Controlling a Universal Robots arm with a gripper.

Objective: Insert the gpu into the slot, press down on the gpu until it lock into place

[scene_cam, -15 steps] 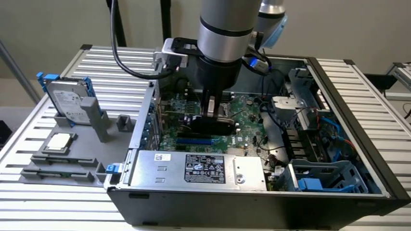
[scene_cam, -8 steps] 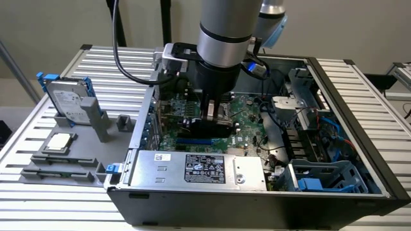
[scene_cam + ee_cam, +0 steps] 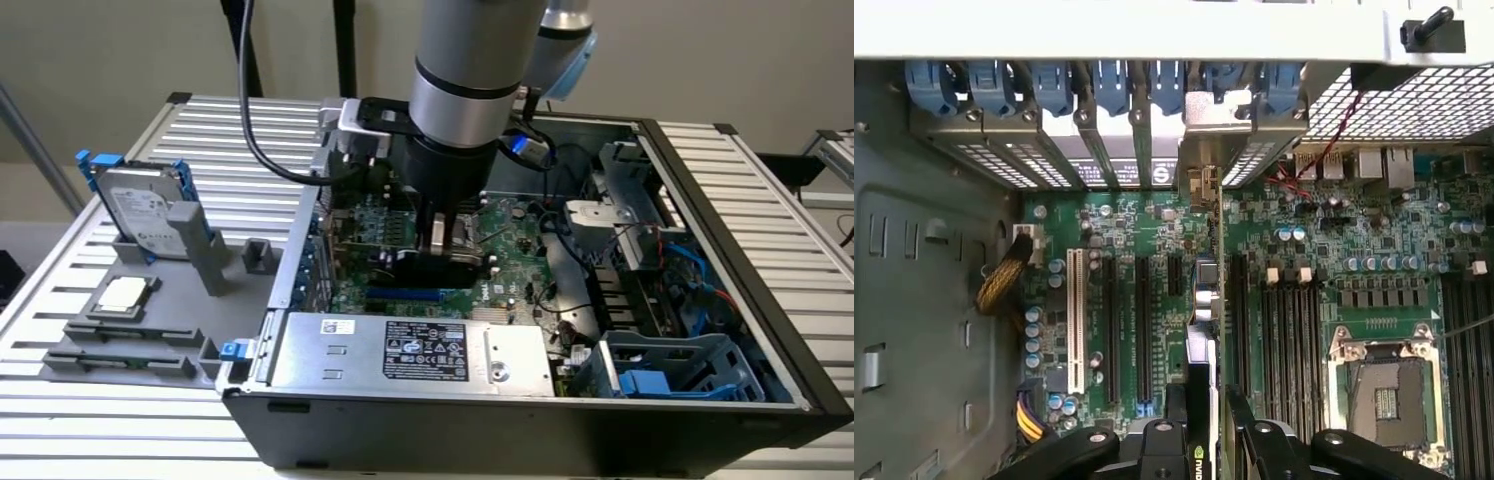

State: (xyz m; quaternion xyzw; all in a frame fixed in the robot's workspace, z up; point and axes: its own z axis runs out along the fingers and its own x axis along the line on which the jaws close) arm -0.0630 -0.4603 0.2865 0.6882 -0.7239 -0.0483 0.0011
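My gripper (image 3: 447, 245) reaches down into the open computer case (image 3: 747, 300) and is shut on the gpu (image 3: 430, 268), a thin black card held on edge over the green motherboard (image 3: 514, 290). Just below the card's lower edge, a short stretch of the bright blue slot (image 3: 411, 297) shows. In the wrist view the gpu (image 3: 1206, 350) appears edge-on between my two black fingers (image 3: 1159, 445), and its metal bracket (image 3: 1206, 140) sits among the rear slot covers. The card hides the slot there. I cannot tell whether the card's edge touches the slot.
The silver power-supply box (image 3: 414, 350) lies along the case's near wall. Black expansion slots (image 3: 1142, 325), a white slot (image 3: 1076, 320), memory slots (image 3: 1289, 330) and the CPU socket (image 3: 1384, 385) flank the card. Outside the case, a hard drive with blue rails (image 3: 140, 210) stands on a grey fixture.
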